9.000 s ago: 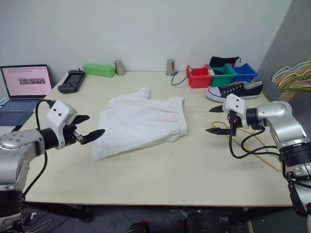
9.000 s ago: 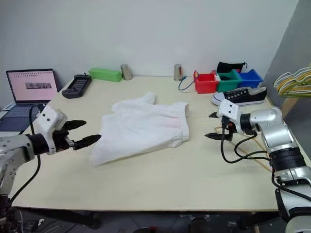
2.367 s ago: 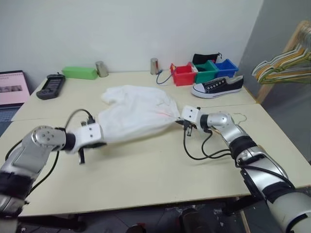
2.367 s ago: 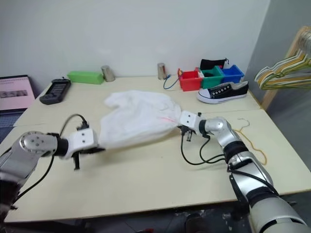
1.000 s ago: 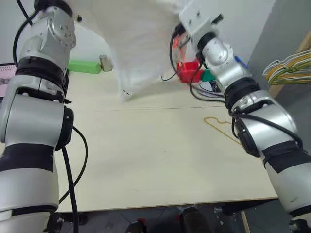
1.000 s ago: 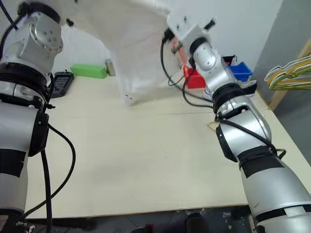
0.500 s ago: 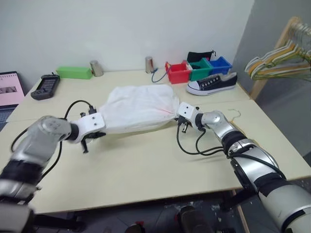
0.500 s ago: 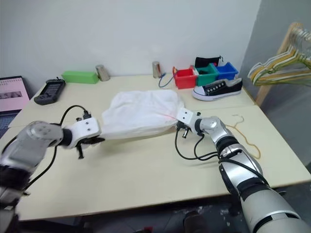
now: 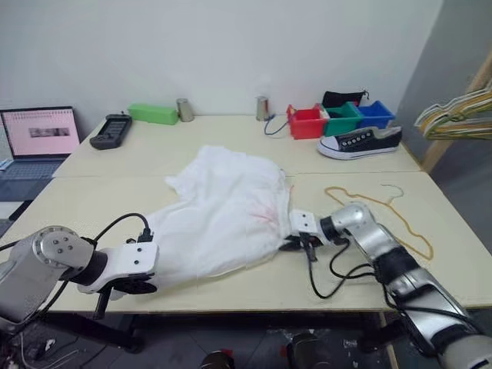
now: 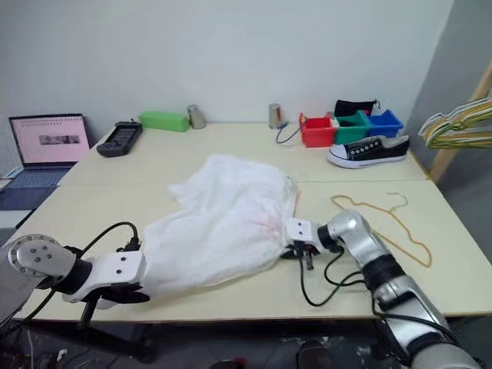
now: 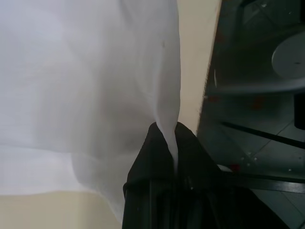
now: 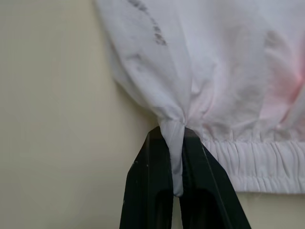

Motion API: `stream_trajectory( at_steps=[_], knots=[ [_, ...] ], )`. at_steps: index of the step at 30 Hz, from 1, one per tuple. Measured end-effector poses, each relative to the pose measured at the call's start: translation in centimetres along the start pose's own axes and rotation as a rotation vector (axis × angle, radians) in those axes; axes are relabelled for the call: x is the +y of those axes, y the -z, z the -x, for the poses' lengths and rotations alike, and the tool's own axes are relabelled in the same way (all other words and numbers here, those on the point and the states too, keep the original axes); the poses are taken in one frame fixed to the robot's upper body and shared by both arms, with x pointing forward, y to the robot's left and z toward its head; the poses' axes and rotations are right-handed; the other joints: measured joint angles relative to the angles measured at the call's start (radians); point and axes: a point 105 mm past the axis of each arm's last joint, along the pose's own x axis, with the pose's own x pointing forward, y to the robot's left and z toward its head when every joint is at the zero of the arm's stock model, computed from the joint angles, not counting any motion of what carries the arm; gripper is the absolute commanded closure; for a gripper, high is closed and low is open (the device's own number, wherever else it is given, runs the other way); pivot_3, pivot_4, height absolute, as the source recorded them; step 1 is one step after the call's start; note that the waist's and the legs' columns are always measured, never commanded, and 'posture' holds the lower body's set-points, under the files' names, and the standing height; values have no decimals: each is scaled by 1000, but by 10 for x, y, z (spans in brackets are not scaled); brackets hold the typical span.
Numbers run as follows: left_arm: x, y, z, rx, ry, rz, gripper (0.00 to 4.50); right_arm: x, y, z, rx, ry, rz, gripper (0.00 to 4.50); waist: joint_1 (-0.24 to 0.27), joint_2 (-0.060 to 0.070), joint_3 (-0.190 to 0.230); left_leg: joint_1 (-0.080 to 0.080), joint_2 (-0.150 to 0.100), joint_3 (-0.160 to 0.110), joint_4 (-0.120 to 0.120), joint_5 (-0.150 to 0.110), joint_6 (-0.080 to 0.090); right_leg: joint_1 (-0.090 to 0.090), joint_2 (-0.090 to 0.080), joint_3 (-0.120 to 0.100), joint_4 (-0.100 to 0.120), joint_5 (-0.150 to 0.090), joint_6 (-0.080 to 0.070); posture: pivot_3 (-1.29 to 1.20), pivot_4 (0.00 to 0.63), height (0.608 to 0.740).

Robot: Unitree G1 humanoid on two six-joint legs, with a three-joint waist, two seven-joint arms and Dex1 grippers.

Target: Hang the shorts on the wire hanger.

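The white wrinkled shorts (image 9: pixel 223 215) lie spread on the tan table (image 9: pixel 254 280), from its middle toward the front left. My left gripper (image 11: pixel 166 131) is shut on a corner of the cloth right at the table's front left edge (image 9: pixel 142 286). At the shorts' right side, my right gripper (image 12: pixel 172 132) is shut on a bunched fold beside the gathered waistband (image 12: pixel 248 155), low on the table (image 9: pixel 290 244). A faint pink stain (image 9: pixel 261 214) shows near that waistband. The thin tan wire hanger (image 9: pixel 369 201) lies flat on the table to the right of the right gripper.
Along the far edge stand a green box (image 9: pixel 154 113), two metal cups (image 9: pixel 184 109), red, green and blue bins (image 9: pixel 307 121) and a black sneaker (image 9: pixel 360 143). A laptop (image 9: pixel 38 134) and black controller (image 9: pixel 112 129) sit far left. Coloured hangers (image 9: pixel 457 115) hang at right.
A second ago both grippers held the shorts up in the air. They have come down and back toward the front edge, and the shorts now lie spread on the table.
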Motion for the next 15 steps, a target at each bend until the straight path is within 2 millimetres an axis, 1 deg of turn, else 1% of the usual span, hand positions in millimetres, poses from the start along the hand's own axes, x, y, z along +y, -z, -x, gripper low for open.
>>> stream_trajectory(
  at_steps=[3, 12, 15],
  knots=[
    [-6, 1, -3, -12, 35, -22, 4500, 18, -2, 6, 24, -59, -17, 4464, 11, 0, 0, -3, 0, 1, 0, -1, -2, -2, 0, 0, -1, -1, 0, -132, 67, 740],
    [-7, 5, -4, -31, 47, -58, 4500, 46, -8, 11, 28, -144, -83, 4464, 10, 0, 0, -8, 2, 2, 0, -1, -2, -8, 0, -1, -1, -1, -1, -149, 68, 740],
    [-5, 7, -5, -26, 41, -75, 4500, 59, -12, 12, 33, -181, -94, 4464, 11, 0, 0, -10, 2, 2, 0, -1, -2, -10, 0, -1, -1, -1, -1, -153, 70, 740]
  ],
)
